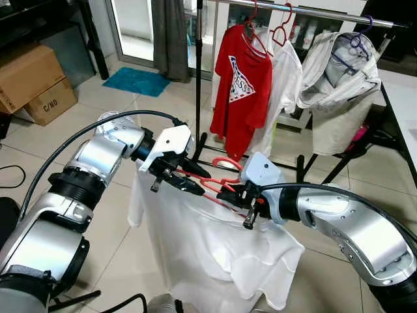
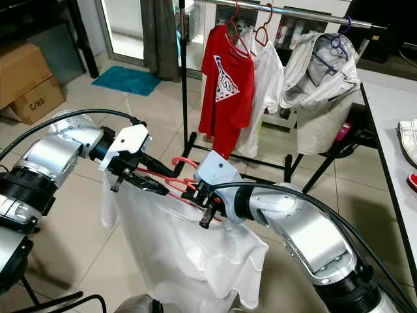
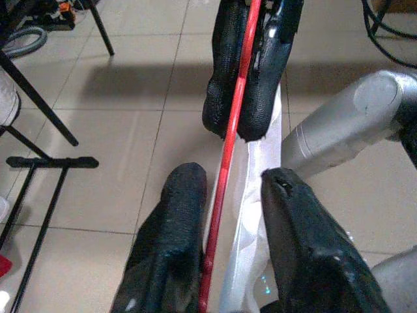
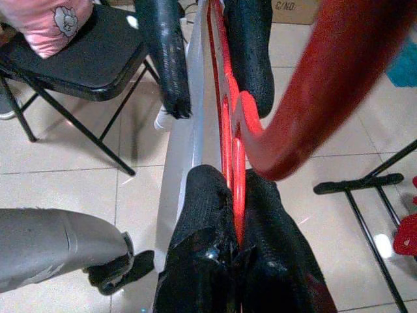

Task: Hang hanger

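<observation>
A red hanger [image 1: 225,162] carries a white shirt [image 1: 208,251] that droops toward the floor, held up in front of me between both arms. My right gripper [image 1: 223,193] is shut on the hanger's bar near the hook; its wrist view shows the pads [image 4: 208,215] pressed on the red wire [image 4: 228,124]. My left gripper [image 1: 205,183] is open, its fingers [image 3: 172,241] straddling the same bar [image 3: 225,169] and a fold of white cloth. The clothes rail [image 1: 313,13] runs across the back, above and beyond both grippers.
On the rail hang a red T-shirt [image 1: 241,85], a white shirt [image 1: 285,85] and a pale jacket [image 1: 339,78]. The rack's black feet [image 1: 207,151] stand just behind the grippers. Cardboard boxes [image 1: 29,81] and a blue mat [image 1: 137,81] lie left; a white table [image 1: 404,111] is right.
</observation>
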### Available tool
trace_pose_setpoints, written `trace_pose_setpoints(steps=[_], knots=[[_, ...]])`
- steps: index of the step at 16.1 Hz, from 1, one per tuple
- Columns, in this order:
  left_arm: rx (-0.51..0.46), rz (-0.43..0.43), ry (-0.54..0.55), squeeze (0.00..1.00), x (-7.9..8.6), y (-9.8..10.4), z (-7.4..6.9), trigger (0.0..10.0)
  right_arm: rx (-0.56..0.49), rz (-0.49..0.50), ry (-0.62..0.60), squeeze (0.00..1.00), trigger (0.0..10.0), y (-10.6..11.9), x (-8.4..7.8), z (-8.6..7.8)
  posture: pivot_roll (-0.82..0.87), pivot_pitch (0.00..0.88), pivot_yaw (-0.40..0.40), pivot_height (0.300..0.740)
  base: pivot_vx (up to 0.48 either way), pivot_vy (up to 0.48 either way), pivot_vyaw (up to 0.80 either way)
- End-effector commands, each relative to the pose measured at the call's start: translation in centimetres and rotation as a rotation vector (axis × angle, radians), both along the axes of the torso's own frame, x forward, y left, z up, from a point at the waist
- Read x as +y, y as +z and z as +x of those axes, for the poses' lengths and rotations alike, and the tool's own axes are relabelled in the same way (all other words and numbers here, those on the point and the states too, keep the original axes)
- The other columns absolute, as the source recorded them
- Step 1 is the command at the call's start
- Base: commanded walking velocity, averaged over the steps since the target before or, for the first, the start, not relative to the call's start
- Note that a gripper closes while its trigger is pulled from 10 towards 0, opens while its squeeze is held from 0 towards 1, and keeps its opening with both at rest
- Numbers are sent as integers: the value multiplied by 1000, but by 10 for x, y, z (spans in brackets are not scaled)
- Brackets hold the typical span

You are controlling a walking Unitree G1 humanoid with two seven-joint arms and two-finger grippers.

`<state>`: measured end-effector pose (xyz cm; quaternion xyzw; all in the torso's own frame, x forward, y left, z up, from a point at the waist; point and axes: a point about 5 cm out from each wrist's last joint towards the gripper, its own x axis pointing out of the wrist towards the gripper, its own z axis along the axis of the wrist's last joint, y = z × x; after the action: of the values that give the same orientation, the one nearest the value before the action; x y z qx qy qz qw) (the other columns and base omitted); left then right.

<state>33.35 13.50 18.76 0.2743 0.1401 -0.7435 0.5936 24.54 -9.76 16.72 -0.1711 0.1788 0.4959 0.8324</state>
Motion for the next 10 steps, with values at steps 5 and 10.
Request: trace_pose_setpoints(steps=[5,10], knots=[[-23,15,-29,0,-7,4,2,0,-52,10,29,0,10000,14,5,1,-43,0,10,740,0,0,0],[-38,10,-39,0,-8,2,4,0,-56,1,27,0,10000,14,5,2,-48,0,13,740,0,0,0]])
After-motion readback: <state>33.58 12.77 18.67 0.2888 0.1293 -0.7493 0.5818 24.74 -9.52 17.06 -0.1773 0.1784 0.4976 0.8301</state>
